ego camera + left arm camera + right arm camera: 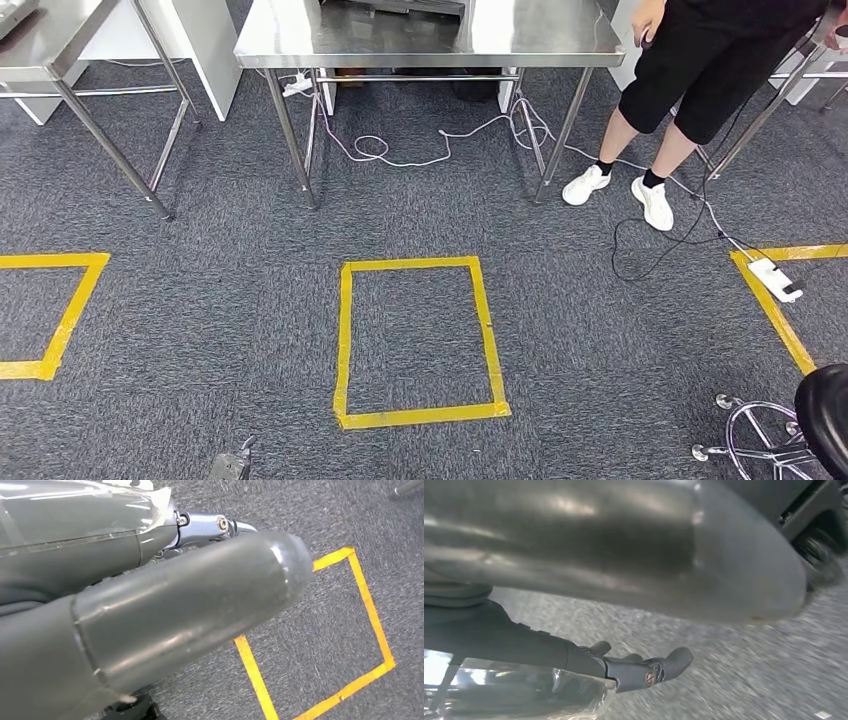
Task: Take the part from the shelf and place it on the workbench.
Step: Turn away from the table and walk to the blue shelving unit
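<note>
Person [700,60] cut off above the waist; floor behind right hand blurred.

Your robot's left hand [165,615] shows a thick, glossy grey thumb, a chrome link with two screws and clear film; the right hand [624,580] has darker, brass-screwed fingers [659,667].
</note>
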`<control>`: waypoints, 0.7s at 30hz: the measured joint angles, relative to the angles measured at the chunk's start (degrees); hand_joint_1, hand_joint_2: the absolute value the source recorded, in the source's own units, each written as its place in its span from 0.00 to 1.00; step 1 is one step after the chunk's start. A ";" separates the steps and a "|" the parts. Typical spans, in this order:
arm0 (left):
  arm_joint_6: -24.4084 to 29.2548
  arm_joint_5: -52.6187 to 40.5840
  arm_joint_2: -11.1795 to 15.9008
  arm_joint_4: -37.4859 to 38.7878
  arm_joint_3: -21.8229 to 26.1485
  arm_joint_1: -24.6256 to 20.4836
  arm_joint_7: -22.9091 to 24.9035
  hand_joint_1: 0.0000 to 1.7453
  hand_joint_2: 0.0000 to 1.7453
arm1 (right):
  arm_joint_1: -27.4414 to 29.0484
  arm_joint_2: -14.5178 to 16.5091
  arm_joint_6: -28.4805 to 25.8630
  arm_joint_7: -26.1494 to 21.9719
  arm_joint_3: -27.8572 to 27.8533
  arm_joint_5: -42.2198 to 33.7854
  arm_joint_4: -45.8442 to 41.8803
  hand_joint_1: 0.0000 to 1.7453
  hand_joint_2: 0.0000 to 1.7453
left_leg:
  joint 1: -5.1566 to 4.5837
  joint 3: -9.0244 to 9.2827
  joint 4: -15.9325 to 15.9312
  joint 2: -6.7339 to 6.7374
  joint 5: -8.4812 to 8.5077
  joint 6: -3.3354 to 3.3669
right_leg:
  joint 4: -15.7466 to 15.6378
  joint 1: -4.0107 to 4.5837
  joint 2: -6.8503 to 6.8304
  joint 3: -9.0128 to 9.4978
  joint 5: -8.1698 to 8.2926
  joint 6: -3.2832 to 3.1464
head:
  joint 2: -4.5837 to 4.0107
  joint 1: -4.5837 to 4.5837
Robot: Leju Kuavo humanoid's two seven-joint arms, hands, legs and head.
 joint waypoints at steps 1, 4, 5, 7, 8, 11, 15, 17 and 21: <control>0.08 0.04 0.01 -0.03 0.01 -0.01 0.00 0.00 0.00 | 0.03 -0.15 0.20 0.26 0.04 -0.08 0.14 0.00 0.00 | -0.14 -0.17 0.09 0.04 0.18 -0.30 | -3.65 -0.04 0.08 2.16 0.71 0.07 | 0.00 -0.01; 0.54 0.33 0.12 -0.11 0.04 0.01 0.00 0.00 0.00 | 0.34 -0.45 1.13 1.76 0.09 -0.65 0.45 0.00 0.00 | -0.40 -0.50 0.30 0.09 0.34 -0.21 | -7.22 -0.12 0.29 3.85 1.39 -0.63 | -0.01 -0.29; 0.74 0.48 0.16 -0.12 0.05 0.09 0.00 0.00 0.00 | 0.58 -0.55 1.48 2.38 0.09 -0.95 0.56 0.00 0.00 | -0.30 -0.53 0.26 0.05 0.42 0.15 | -7.25 -0.10 0.26 3.87 1.50 -0.81 | -0.01 -0.36; 1.02 0.79 0.19 -0.10 0.10 0.33 0.00 0.00 0.00 | 0.92 -0.80 1.89 3.20 0.09 -1.46 0.76 0.00 0.00 | -0.05 -0.50 0.05 -0.01 0.94 0.33 | -7.23 0.20 0.22 3.78 1.72 -1.18 | 0.00 -0.36; 1.11 0.91 0.19 -0.09 0.14 0.43 0.00 0.00 0.00 | 0.96 -0.92 1.96 3.33 0.09 -1.63 0.84 0.00 0.00 | 0.05 -0.50 -0.10 -0.02 1.15 0.06 | -7.22 0.33 0.21 3.68 1.85 -1.40 | 0.00 -0.36; 1.31 1.09 0.21 -0.08 0.38 0.57 0.00 0.00 0.00 | 1.04 -1.18 1.99 3.49 0.09 -1.81 1.01 0.00 0.00 | 0.18 -0.46 -0.52 -0.04 1.65 -0.60 | -7.20 0.49 0.20 3.47 2.09 -1.78 | -0.01 -0.37; 1.50 1.24 0.21 0.01 0.60 0.67 0.00 0.00 0.00 | 1.17 -1.27 1.99 3.76 0.03 -2.64 1.10 0.00 0.00 | 0.27 -0.45 -0.68 -0.06 1.85 -0.89 | -7.15 0.66 0.20 3.42 2.12 -1.84 | 0.00 -0.37; 1.74 1.60 0.26 0.69 0.68 0.61 0.00 0.00 0.00 | 1.27 -1.42 1.99 3.64 -0.21 -3.66 1.12 0.00 0.00 | 0.30 -0.45 -0.68 -0.05 1.84 -0.97 | -7.14 0.74 0.20 3.38 2.11 -1.85 | 0.00 -0.35; 1.48 2.59 0.79 4.41 0.75 0.51 0.03 0.00 0.00 | 1.95 -1.95 2.05 1.25 -1.84 -6.43 1.12 0.00 0.00 | 0.29 -0.47 -0.70 -0.03 1.73 -1.49 | -7.14 0.80 0.20 3.28 2.09 -1.87 | 0.00 -0.34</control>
